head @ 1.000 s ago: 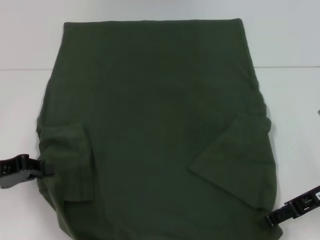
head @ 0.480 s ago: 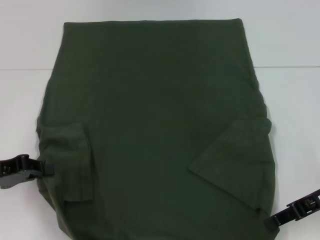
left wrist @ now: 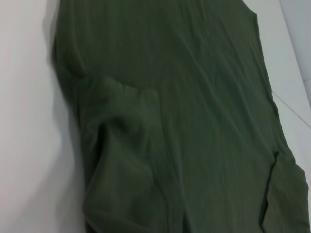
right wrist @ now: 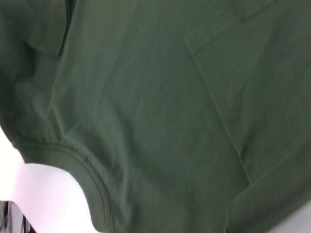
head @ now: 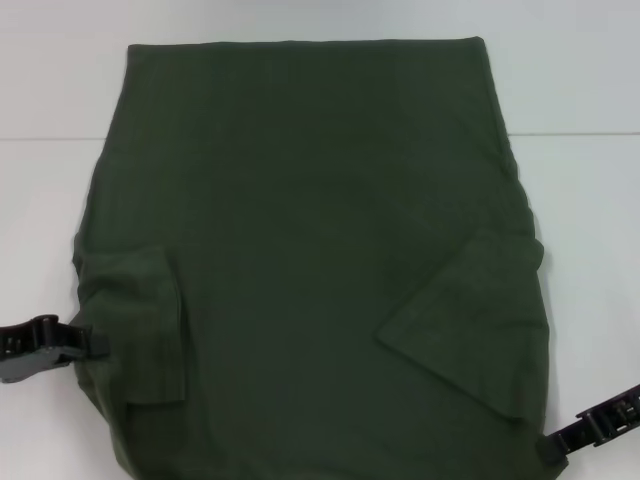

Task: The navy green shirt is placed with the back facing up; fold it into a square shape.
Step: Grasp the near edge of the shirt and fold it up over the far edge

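Right claw [head: 556, 447] lower than before, tips hidden under navy green shirt [head: 310, 230]

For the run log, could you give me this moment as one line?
shirt: flat, plain side up, sleeves folded in | left gripper: at near-left edge | right gripper: at near-right corner

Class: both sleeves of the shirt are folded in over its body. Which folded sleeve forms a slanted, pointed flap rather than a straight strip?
The sleeve on the robot's right: its edges run diagonally to a point. The left sleeve lies as an upright strip on the navy green shirt.
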